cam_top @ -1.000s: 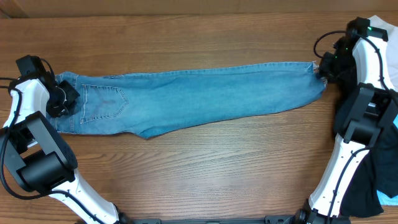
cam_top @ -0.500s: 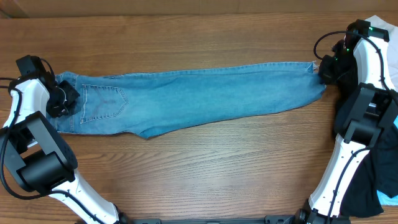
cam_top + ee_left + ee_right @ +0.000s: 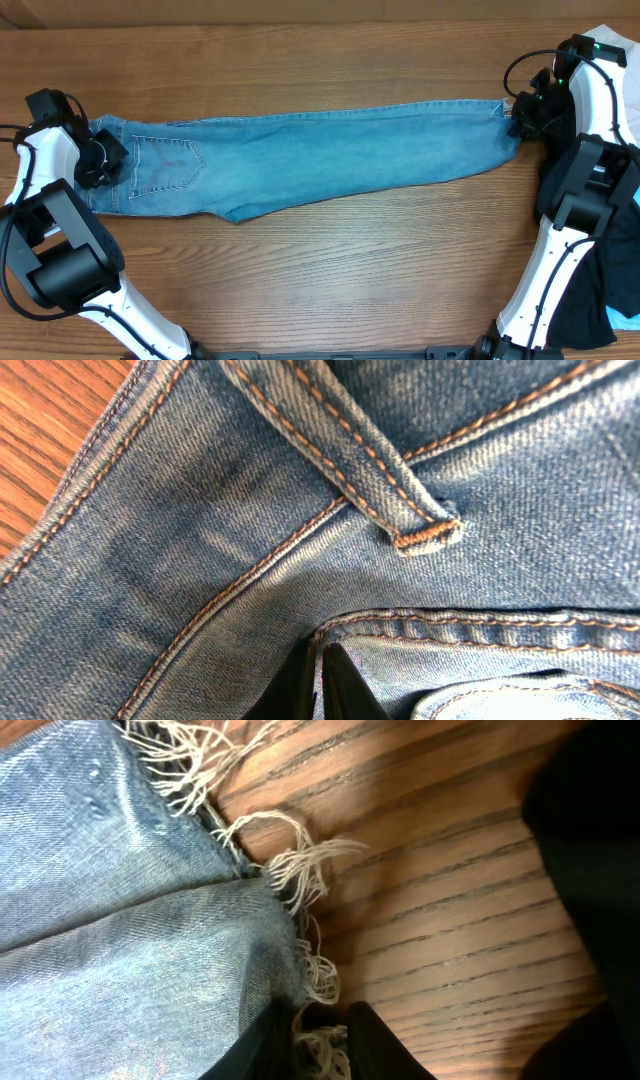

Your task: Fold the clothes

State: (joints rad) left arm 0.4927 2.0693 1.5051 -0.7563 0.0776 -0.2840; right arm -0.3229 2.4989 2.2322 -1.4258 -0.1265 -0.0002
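The light blue jeans (image 3: 330, 155) lie folded lengthwise across the table, waist at the left, frayed hems at the right. A stitched back pocket (image 3: 165, 162) faces up. My left gripper (image 3: 100, 160) sits at the waistband. In the left wrist view its fingers (image 3: 320, 680) are pinched shut on a seamed denim edge (image 3: 250, 510) under a belt loop (image 3: 400, 510). My right gripper (image 3: 518, 118) is at the ankle end. In the right wrist view its fingers (image 3: 320, 1045) are partly open at the frayed hem threads of the jeans (image 3: 120, 920).
A black garment (image 3: 600, 260) lies at the right table edge behind my right arm and also shows in the right wrist view (image 3: 590, 820). An off-white cloth (image 3: 625, 60) lies at the far right corner. Bare wood table (image 3: 330, 270) spreads in front of the jeans.
My right gripper has shifted slightly at the hem end. The jeans and my left gripper have not visibly moved.
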